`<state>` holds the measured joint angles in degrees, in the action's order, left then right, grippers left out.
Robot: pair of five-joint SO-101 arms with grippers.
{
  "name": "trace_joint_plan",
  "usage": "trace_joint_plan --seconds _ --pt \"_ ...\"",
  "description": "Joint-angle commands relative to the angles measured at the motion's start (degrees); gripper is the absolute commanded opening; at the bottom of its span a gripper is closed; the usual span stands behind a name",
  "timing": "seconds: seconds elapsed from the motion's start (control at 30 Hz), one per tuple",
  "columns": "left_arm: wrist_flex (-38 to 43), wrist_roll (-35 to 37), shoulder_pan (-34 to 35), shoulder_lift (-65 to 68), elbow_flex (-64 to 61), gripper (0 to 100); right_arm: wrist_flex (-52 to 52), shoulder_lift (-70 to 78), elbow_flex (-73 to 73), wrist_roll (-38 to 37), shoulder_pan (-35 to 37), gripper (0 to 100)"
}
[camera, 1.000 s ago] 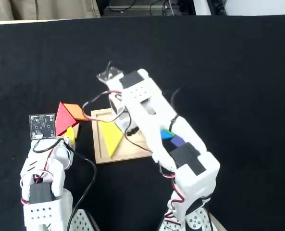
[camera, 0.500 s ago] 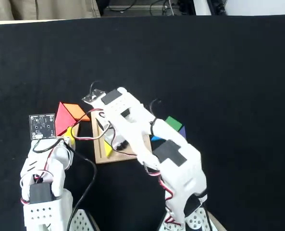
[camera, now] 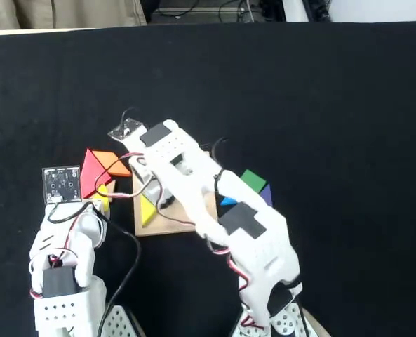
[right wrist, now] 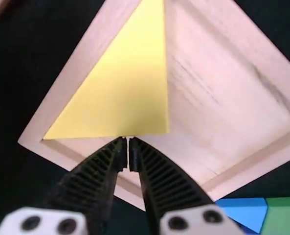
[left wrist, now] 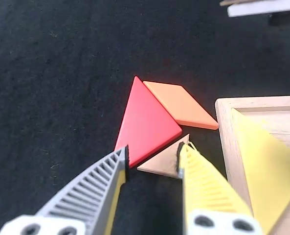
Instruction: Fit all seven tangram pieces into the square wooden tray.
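Note:
The square wooden tray (camera: 193,219) lies in the middle of the table, with a big yellow triangle (camera: 147,210) flat in its left part. My right gripper (right wrist: 125,145) is shut, its tips resting at the yellow triangle's (right wrist: 122,93) edge above the tray's floor. My left gripper (left wrist: 154,152) stands open astride a small tan triangle (left wrist: 163,160). Just beyond it lie a red triangle (left wrist: 147,122) and an orange parallelogram (left wrist: 181,104), left of the tray (left wrist: 223,127). Right of the tray sit green (camera: 252,180), blue (camera: 229,201) and purple (camera: 266,191) pieces.
The right arm (camera: 193,182) stretches across the tray and hides most of its floor in the high view. Bare tray floor (right wrist: 223,88) shows beside the yellow triangle. Black cloth (camera: 334,105) covers the table, with open room at the back and right.
The right arm swung left and down over the tray, and the yellow triangle slid toward the tray's left side. The left arm stayed still.

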<state>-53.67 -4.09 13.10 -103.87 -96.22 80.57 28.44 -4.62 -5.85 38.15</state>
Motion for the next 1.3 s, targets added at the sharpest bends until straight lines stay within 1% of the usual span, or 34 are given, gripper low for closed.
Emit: trace_joint_plan --seconds 0.0,0.13,0.37,0.4,0.47,0.53,0.6,0.7,0.83,0.93,1.03,1.17,1.27 --pt "1.41 0.35 -0.04 -0.35 -1.1 18 0.26 -3.91 -3.3 -0.62 -4.66 1.1" --pt "1.41 0.35 -0.04 -0.35 -1.1 18 -0.53 -3.74 -3.38 -3.69 -6.15 1.1" --pt "1.58 0.44 0.04 -0.35 -1.1 18 -2.81 -4.26 -3.56 -4.13 -6.33 1.1" --pt "1.58 0.44 0.48 -0.44 -0.66 18 -1.76 -4.79 -3.82 -4.13 -6.51 1.1" --pt "1.49 0.44 1.19 -0.44 0.31 18 3.52 -8.13 -6.11 -4.04 -7.91 1.1" --pt "1.67 0.44 3.12 -0.44 1.01 18 8.53 -13.41 -8.4 -3.78 -10.37 1.1" --pt "1.76 0.44 4.26 -0.44 1.1 18 9.58 -19.21 -8.66 -3.69 -13.8 1.1" --pt "0.35 0.44 4.26 -0.44 2.07 18 3.25 -25.19 -2.42 -3.25 -19.52 1.1" --pt "-1.76 -1.23 2.15 -0.18 4.97 18 -9.76 -28.53 12.62 1.14 -25.05 1.1" --pt "-5.36 -4.92 0.66 -0.09 10.68 18 -20.75 -29.41 22.81 1.14 -28.04 1.1" --pt "-10.64 -7.03 0.48 0.0 19.3 18 -31.03 -29.76 29.67 1.49 -31.3 1.5" --pt "-14.15 -11.43 0.75 1.23 26.86 18 -37.63 -29.32 33.27 1.58 -34.81 1.5" --pt "-14.24 -11.78 0.84 6.86 30.73 19 -39.38 -29.32 34.51 1.58 -36.31 1.4"
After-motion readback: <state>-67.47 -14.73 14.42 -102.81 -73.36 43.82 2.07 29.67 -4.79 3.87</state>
